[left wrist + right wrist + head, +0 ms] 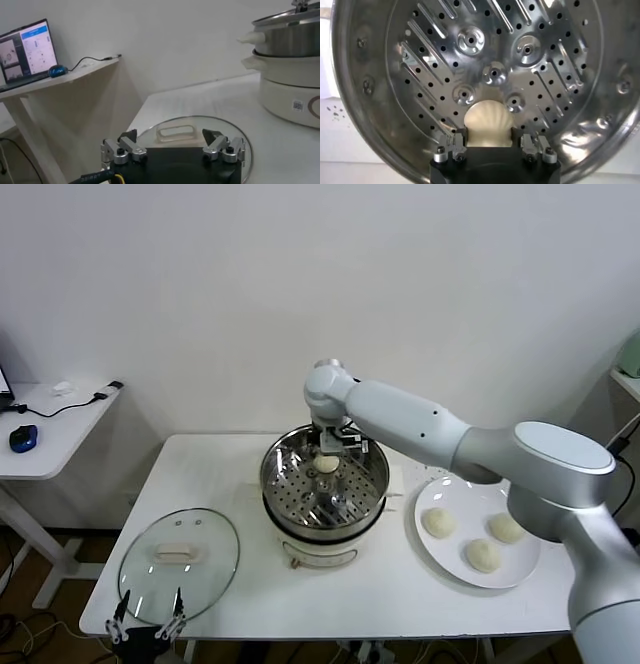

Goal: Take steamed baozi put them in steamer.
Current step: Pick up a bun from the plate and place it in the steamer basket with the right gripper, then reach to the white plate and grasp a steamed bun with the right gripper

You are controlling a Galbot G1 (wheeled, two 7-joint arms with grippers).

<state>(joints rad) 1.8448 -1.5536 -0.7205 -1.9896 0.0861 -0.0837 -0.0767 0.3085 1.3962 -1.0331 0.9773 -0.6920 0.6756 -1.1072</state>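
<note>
A white table fills the lower middle of the head view. At its centre a steamer is seen, a shiny steel basket with a perforated floor set on a white cooker base. The right arm is stretched from the right edge of the frame across to the far side of the basket, and the right gripper is held over the basket's far rim. One bun is being let go between its fingers, on the perforated floor near the far wall. In the right wrist view the same bun is shown between the two parted fingers against the holed steel floor.

To the right of the steamer, in the lower right of the head view, a white plate is placed on the table, and three more buns are laid on it, apart from one another.

In the lower left of the head view a round glass lid is laid flat on the table. The left gripper is parked at the table's near edge, just beside the lid, with its fingers spread apart and nothing between them. In the left wrist view the lid is seen just beyond the parted fingers, and the steamer stands at the right edge.

At the left edge of the head view a small side table is seen with a blue mouse on it.
</note>
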